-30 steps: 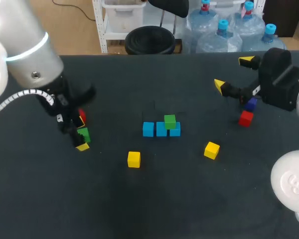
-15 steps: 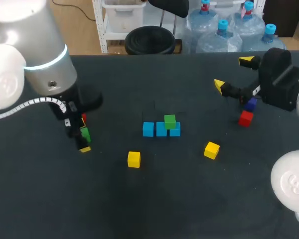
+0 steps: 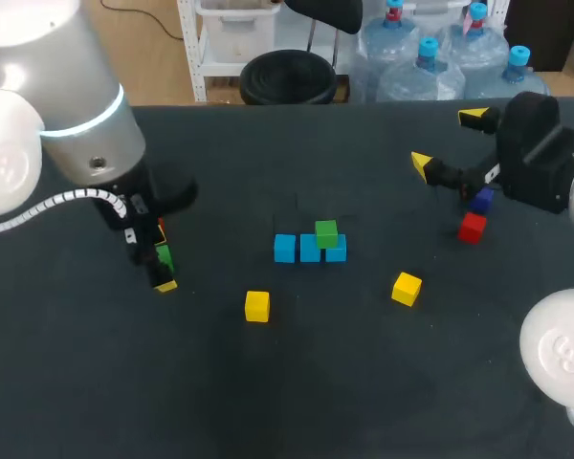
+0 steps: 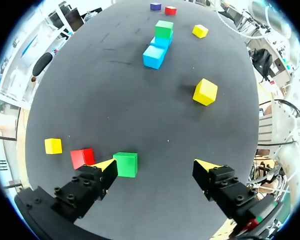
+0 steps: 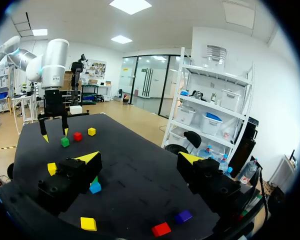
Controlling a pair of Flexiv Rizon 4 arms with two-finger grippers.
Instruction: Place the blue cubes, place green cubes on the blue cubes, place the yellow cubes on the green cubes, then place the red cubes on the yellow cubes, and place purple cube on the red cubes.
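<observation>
On the table by one finger of the empty left tool (image 4: 156, 166), green cube (image 4: 125, 164)

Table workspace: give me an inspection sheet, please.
surface: dark matte tabletop
job's things: three blue cubes in a row, first green cube on top; second green cube, first red cube and one yellow cube by the left gripper; two loose yellow cubes nearer the front; second red cube and purple cube near the right gripper
clutter: nothing seen
grippers: left open, second green cube next to one finger; right open, holding nothing
cables: white coiled cable along the left arm
surroundings: blue-capped water jugs, white shelf and black chair behind the table
</observation>
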